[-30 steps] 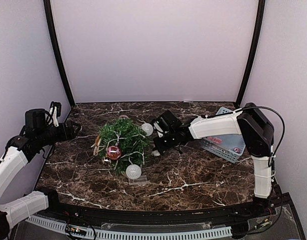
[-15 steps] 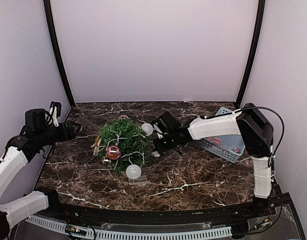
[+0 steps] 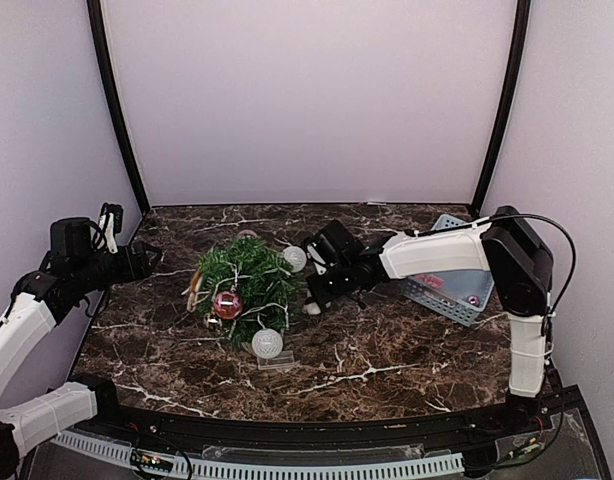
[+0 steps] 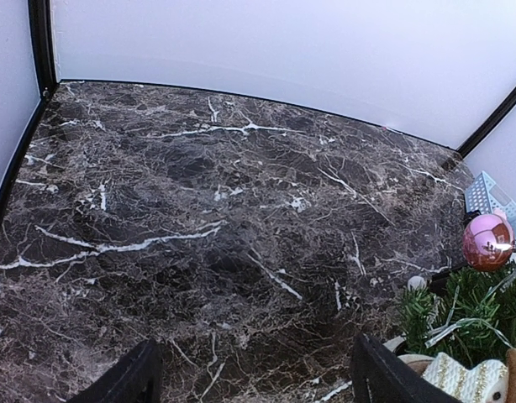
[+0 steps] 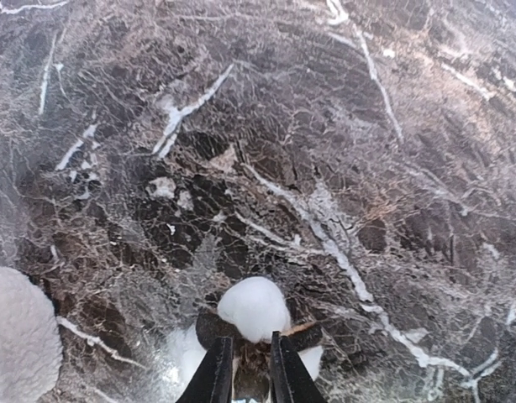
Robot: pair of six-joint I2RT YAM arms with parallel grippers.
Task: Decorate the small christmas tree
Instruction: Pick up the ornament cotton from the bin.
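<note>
Right gripper (image 5: 247, 340) has its fingers nearly together, not yet gripping a small pompom ornament (image 5: 254, 308) on the marble table (image 3: 387, 350), just right of the small christmas tree (image 3: 245, 278), which sits left of centre. If the grip ends up thin and near the ornament's edge, it could slip out in transit. The arm could also bump the white ball (image 3: 294, 259) beside it or shove the tree. Left gripper (image 4: 256, 348) is spread wide at far left, holding nothing. Count: one tree, two pink baubles (image 3: 227, 304), two white balls including a near white ball (image 3: 267, 343), one beige ornament (image 3: 195, 288), one small white ornament on the table, one blue basket (image 3: 427, 293) at right, contents unclear.
</note>
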